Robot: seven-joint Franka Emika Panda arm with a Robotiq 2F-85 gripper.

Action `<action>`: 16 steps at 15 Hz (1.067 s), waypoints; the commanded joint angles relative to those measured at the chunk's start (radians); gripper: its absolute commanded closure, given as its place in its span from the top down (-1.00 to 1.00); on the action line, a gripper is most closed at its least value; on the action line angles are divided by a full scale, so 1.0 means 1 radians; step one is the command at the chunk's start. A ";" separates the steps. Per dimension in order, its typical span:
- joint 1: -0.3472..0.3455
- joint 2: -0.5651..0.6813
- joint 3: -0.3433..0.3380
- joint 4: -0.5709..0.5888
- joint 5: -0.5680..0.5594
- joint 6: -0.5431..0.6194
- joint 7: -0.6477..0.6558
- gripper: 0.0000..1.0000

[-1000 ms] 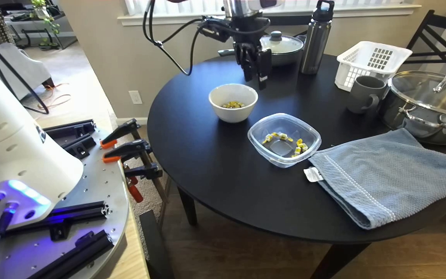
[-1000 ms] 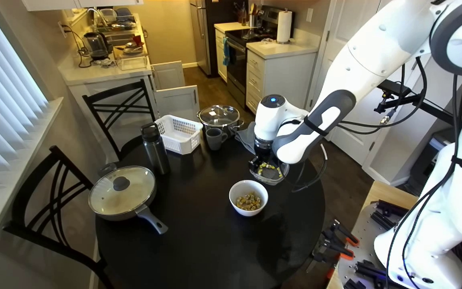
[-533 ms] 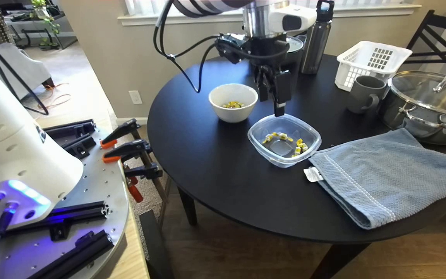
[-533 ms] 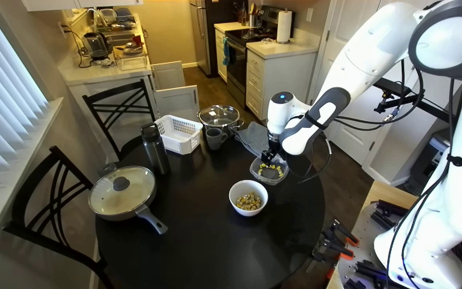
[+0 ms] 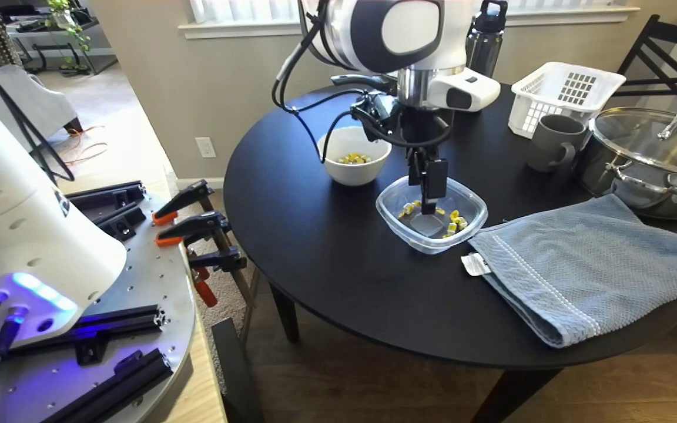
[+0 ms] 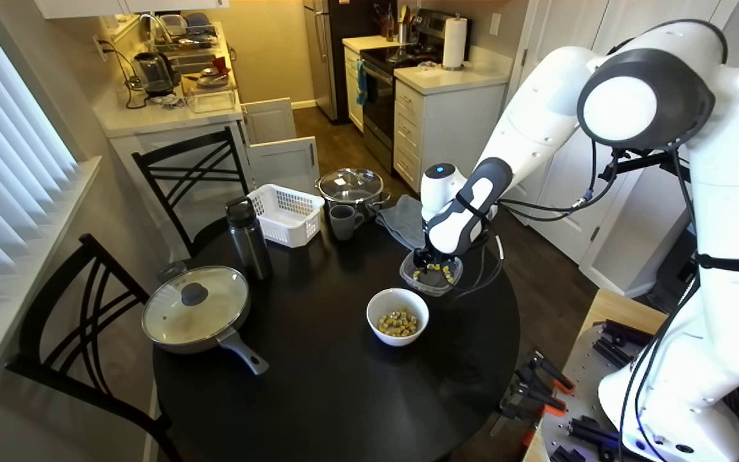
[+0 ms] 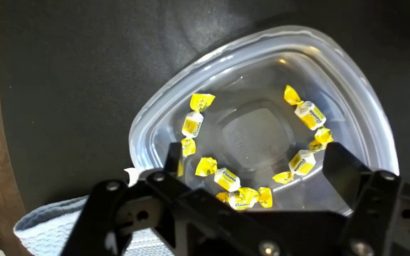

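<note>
Wrist view: the hand [image 7: 256, 156] is spread wide with nothing gripped. Beneath it, inside a clear plastic container [image 7: 290, 33], Ricola candies [image 7: 227, 179] are scattered, the lowermost candy [image 7: 241, 202] aligned roughly with the closing direction.

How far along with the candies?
Partly done: yellow candies lie in the white bowl. In hand: nothing; the gripper is open, over or in the plastic container. Still left: at least five wrapped candies there, ungripped.

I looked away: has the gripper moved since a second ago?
Yes. In an exterior view, the gripper has come down the picture and rightward, from apart from the unmoved clear container to overlapping it.
</note>
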 commanded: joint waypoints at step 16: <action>-0.025 0.208 0.056 0.210 0.201 -0.005 -0.022 0.34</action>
